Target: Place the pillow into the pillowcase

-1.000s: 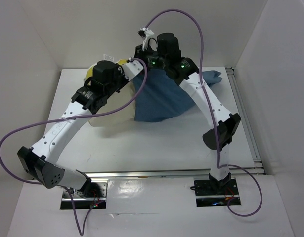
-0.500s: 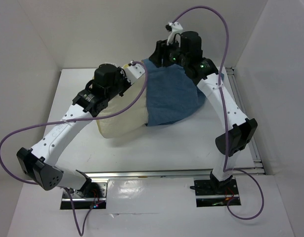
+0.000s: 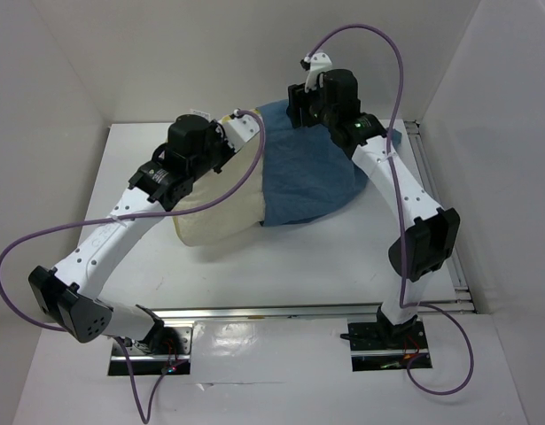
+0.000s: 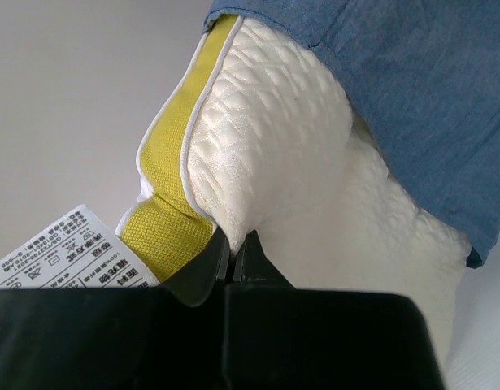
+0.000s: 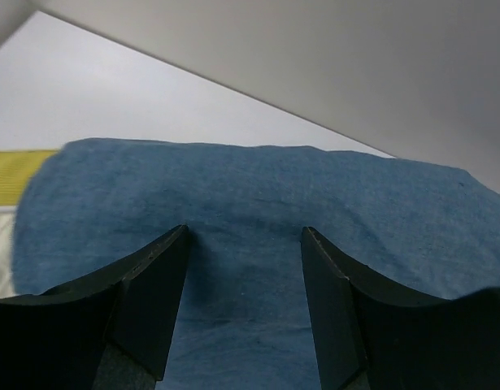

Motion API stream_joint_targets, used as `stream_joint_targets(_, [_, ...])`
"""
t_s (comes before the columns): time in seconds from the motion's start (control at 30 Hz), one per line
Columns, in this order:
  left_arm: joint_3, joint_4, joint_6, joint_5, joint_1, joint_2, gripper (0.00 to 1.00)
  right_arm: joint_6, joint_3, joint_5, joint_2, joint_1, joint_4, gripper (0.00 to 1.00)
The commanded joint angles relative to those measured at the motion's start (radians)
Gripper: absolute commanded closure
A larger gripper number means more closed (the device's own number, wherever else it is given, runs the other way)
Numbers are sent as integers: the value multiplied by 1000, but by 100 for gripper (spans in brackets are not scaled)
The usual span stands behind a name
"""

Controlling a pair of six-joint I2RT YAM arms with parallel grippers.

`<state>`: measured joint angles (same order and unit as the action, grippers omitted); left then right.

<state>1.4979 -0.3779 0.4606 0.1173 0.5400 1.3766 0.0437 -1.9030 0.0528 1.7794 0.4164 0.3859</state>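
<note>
This is a robotics lab test cell. A plain white tabletop (image 3: 281, 257) is boxed in by bare white wall panels (image 3: 121, 53). Silver aluminium rails (image 3: 281, 312) run along its near and right edges, beside black bolted base plates (image 3: 383, 345) and looping purple cables (image 3: 42, 232).

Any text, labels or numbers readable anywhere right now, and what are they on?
care tag, white, hanging by the yellow corner of the pillow, left wrist view: several lines of small print and symbols, too small and tilted to read.
pillowcase: plain blue cloth, no writing visible in any view.
Nothing else shows legible text.
</note>
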Motion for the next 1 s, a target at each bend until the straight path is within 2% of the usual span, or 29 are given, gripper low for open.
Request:
stream_joint_targets(0.0, [58, 117, -10, -21, 12, -62, 100, 59, 19, -100, 9, -11, -87, 36])
stream_joint_targets(0.03, [58, 108, -10, -21, 12, -62, 100, 59, 31, -100, 21, -21, -87, 40])
stream_joint_targets(0.07, [58, 108, -10, -21, 12, -62, 100, 59, 32, -78, 21, -21, -87, 52])
stream_joint_targets(0.1, [58, 108, -10, -21, 12, -62, 100, 59, 32, -58, 34, -33, -87, 82])
stream_joint_targets(0.13, [58, 108, -10, -21, 12, -62, 100, 44, 22, -42, 46, -44, -87, 94])
stream_joint_targets(0.17, [58, 108, -10, -21, 12, -62, 100, 44, 6, -25, 46, -44, -76, 100])
stream_joint_targets(0.37, [58, 99, -10, -11, 12, -62, 100, -14, -20, 202, 19, -44, -79, 100])
stream_joint_targets(0.5, [48, 99, -10, -11, 23, -62, 100, -85, -112, 340, 18, 10, -65, 100])
stream_joint_targets(0.63, [48, 108, -10, 7, 51, -42, 100, -154, -200, 464, 31, 117, -55, 100])
stream_joint_targets(0.8, [48, 142, -10, 33, 80, -33, 100, -208, -263, 536, 51, 203, -25, 100])
stream_joint_targets(0.97, [59, 142, -19, 65, 101, -33, 100, -277, -263, 608, 61, 213, -16, 100])
